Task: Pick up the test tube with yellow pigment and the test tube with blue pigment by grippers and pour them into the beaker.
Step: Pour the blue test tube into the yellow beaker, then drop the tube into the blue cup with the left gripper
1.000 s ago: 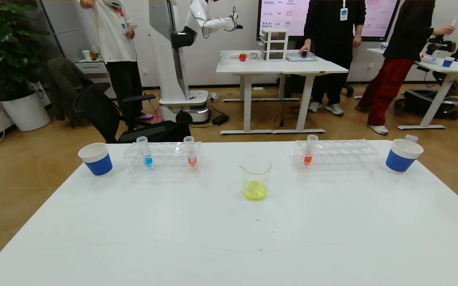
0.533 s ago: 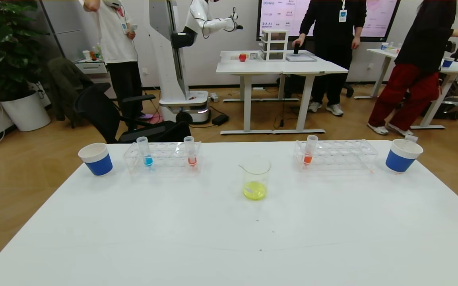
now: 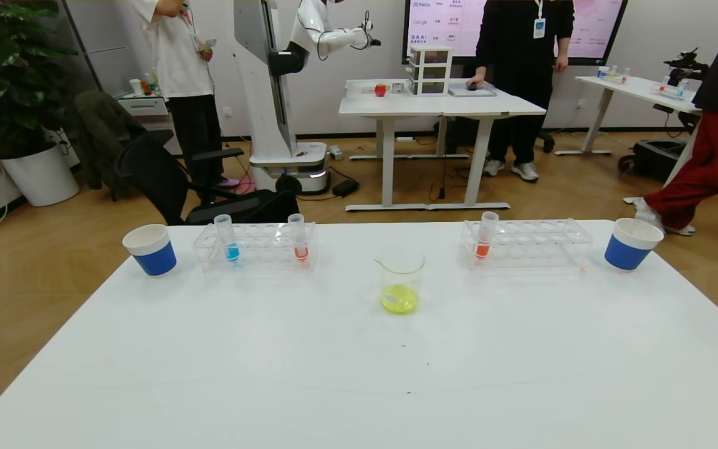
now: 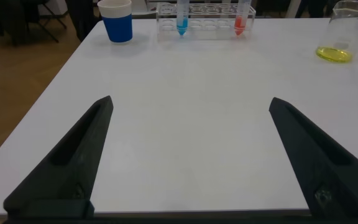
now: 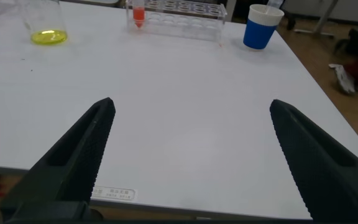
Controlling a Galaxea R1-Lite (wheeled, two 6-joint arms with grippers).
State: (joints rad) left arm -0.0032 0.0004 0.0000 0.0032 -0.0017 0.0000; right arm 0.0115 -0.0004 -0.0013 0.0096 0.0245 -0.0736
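The blue tube [image 3: 231, 236] stands upright in the left rack [image 3: 256, 248], far across the table from the left gripper [image 4: 191, 158], the nearer one, jaws wide. The beaker [image 3: 401, 280] already holds yellow liquid. Right gripper [image 5: 194, 158] is wide too. Only the wrist views show grippers.

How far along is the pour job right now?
Yellow looks done: the beaker already holds yellow liquid, and no yellow tube is in view. Nothing is in hand: the left gripper and right gripper hang open over the near table edge. Left to do: the blue tube stands in its rack, unpoured.
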